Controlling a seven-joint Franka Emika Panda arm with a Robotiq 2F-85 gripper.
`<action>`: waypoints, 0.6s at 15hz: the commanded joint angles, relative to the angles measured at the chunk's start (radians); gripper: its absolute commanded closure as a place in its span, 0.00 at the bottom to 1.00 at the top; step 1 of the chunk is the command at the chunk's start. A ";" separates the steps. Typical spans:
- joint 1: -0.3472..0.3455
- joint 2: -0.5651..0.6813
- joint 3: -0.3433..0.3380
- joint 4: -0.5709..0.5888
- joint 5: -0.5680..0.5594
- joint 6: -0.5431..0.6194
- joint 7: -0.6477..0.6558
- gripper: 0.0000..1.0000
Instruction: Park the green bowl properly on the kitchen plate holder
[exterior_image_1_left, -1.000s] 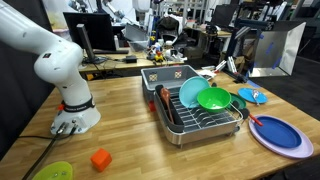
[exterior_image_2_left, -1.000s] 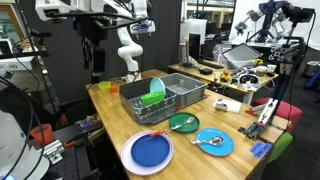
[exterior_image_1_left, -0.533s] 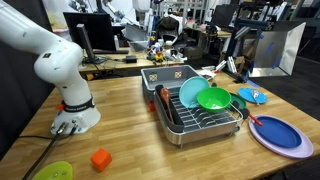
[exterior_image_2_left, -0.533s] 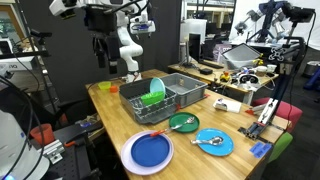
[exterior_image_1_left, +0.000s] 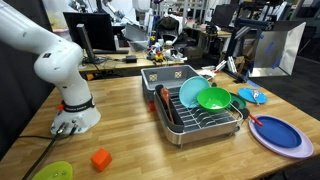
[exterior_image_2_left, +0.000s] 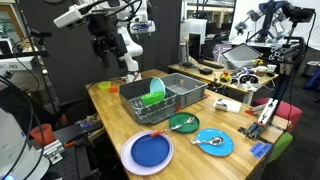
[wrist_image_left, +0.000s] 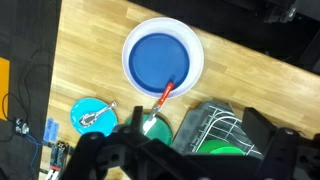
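1. Wrist view is looking down past the black robot gripper (wrist_image_left: 180, 160), its fingers standing wide apart and holding nothing.
2. The bright green, round, deep plastic bowl (exterior_image_1_left: 213, 98) is sitting tilted inside the dark wire dish rack on its grey tray (exterior_image_1_left: 190, 135).
3. A tilted teal round dish (exterior_image_1_left: 190, 90) is sharing the rack, just beside the bowl.
4. A wide white plate (wrist_image_left: 195, 50) is carrying a round blue plate (wrist_image_left: 160, 60).

1. Partly hidden by the gripper in the wrist view, behind wires of the kitchen plate holder (wrist_image_left: 228, 122): the green bowl (wrist_image_left: 222, 153).
2. Half covered by that bowl in an exterior view: the teal dish (exterior_image_1_left: 188, 90).
3. Dark against the backdrop, but with the jaws visibly open: the gripper (exterior_image_2_left: 102, 55).
4. Clipped by the frame's bottom edge: the yellow-green plate (exterior_image_1_left: 52, 172).
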 joint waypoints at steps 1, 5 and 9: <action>0.005 -0.003 -0.006 0.001 -0.003 -0.002 -0.001 0.00; 0.005 -0.004 -0.006 -0.001 -0.003 0.003 -0.003 0.00; 0.030 0.013 -0.011 0.018 0.018 -0.007 -0.028 0.00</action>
